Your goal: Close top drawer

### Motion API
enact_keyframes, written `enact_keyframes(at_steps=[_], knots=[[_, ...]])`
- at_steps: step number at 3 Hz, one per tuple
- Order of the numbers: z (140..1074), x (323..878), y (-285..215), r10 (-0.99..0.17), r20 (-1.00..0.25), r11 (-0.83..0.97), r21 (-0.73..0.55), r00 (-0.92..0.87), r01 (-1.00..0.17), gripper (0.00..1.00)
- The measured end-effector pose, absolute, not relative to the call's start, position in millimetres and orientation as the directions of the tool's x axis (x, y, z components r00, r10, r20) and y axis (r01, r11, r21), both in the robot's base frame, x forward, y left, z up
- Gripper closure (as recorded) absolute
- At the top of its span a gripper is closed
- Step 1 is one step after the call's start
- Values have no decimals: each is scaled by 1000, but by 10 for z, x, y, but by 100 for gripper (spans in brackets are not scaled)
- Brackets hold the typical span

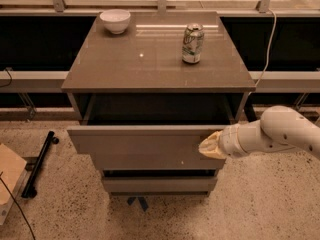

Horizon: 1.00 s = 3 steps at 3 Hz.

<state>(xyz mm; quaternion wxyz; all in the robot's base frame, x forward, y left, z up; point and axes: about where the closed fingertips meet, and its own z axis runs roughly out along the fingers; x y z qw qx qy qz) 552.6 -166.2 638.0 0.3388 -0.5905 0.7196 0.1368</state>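
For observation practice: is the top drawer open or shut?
Open: the top drawer front juts beyond the cabinet; gripper at its right end.

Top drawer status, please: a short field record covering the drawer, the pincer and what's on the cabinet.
top drawer: pulled out, not closed
pincer: at the right end of the drawer's front panel, apparently touching it
cabinet top: white bowl back left, drink can right of centre, both upright
floor, left of cabinet: black bar lying flat

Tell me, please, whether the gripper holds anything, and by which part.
Cannot be told; the gripper sits against the front of the wide grey-brown top drawer, at its right end.
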Motion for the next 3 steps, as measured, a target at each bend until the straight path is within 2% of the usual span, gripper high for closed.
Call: enact_keyframes(at_steps=[1,3], knots=[[6379,5766,-1604,-746,-663,279,-215,-71,-936,58],[6369,5752,-1578,-745,-663,274,-212,-68,-938,12]])
